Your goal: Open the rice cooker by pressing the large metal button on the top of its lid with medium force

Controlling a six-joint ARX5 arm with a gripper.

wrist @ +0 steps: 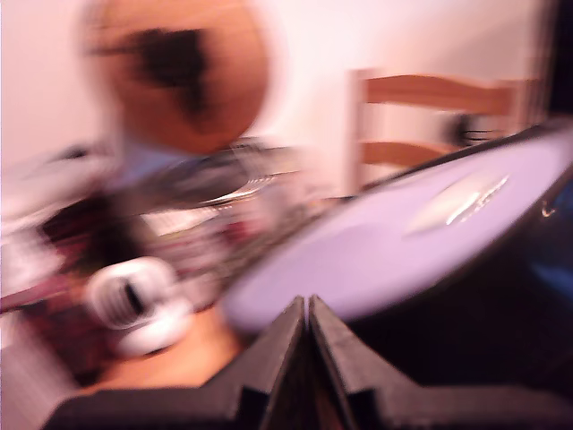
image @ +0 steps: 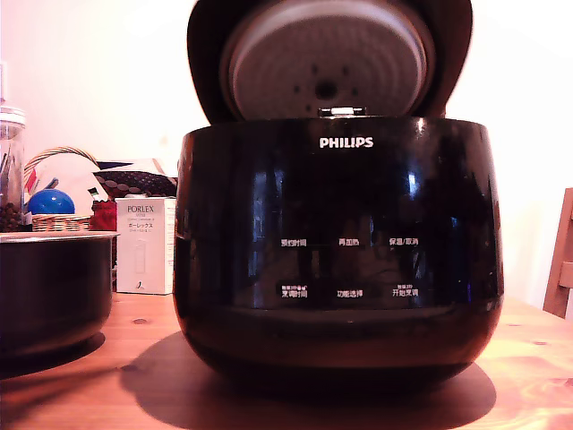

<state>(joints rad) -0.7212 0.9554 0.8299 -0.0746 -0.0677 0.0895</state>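
The wrist view is heavily motion-blurred. At the lower edge, the black tool shows its two wedge-shaped fingers pressed tip to tip with nothing between them. Just beyond the tips lies a broad, pale lilac-grey round surface with a bright metallic glint near its middle, edged by a dark black rim; this looks like the glossy black lid of the cooker, though the blur leaves it uncertain. Behind it stands a light wooden chair back against a pale wall. A round orange-brown disc with a dark blotch hangs smeared near the wall. A white ribbed object sits on the orange wooden tabletop among unreadable clutter.
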